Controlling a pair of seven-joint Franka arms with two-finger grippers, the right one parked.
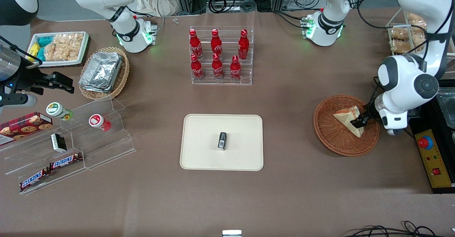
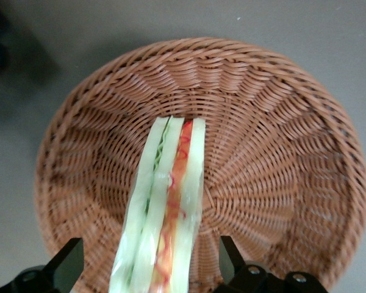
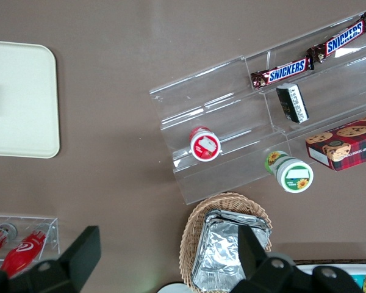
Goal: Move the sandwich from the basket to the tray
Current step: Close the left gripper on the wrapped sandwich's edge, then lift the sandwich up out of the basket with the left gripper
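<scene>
While the sandwich (image 1: pixel 349 119) stands on edge in the basket (image 1: pixel 330 137), the hand (image 1: pixel 359 121) moves well above it with its fingers (image 2: pixel 67 262) spread open, not yet down beside the wedge. The step looks like the approach before the grasp. Next it would need to come down, close on the bread, lift clear, and carry to the tray (image 1: pixel 199 155), where a small dark packet (image 1: pixel 222 140) already lies.

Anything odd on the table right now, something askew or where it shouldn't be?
One thing: a small dark packet already sits mid-tray, where the sandwich should land. Otherwise normal: gripper above the basket, jaws open over the sandwich's edge.
</scene>
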